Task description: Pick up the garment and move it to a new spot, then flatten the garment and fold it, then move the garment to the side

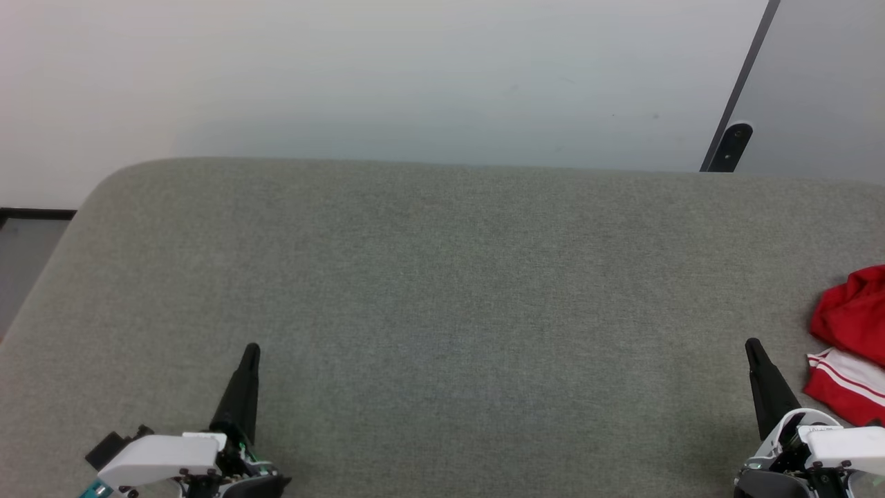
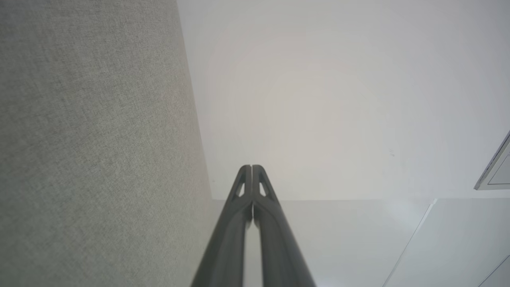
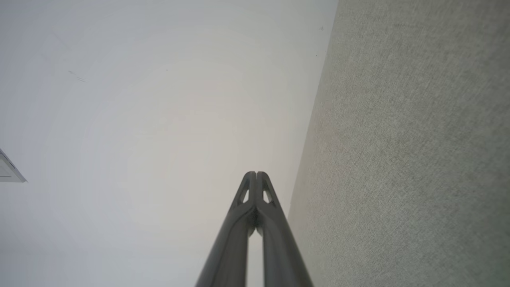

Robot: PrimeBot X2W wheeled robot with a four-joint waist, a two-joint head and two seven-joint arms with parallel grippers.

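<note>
Lying bunched at the right edge of the bench (image 1: 442,277), the shirt (image 1: 852,318) awaits pickup or is already set aside; left pincer (image 1: 252,349) and right pincer (image 1: 753,344) pressed together, empty.

The surface (image 1: 442,277) is covered in grey woven cloth, matt, with a fine, slightly rough weave. The garment (image 1: 854,318) is thin red cloth, soft and crumpled. The left gripper (image 1: 250,351) and right gripper (image 1: 752,346) have fingers (image 2: 275,231) of dark, smooth, matt plastic and white plastic housings (image 1: 162,456). The wall (image 1: 415,83) looks smooth and matt.
</note>
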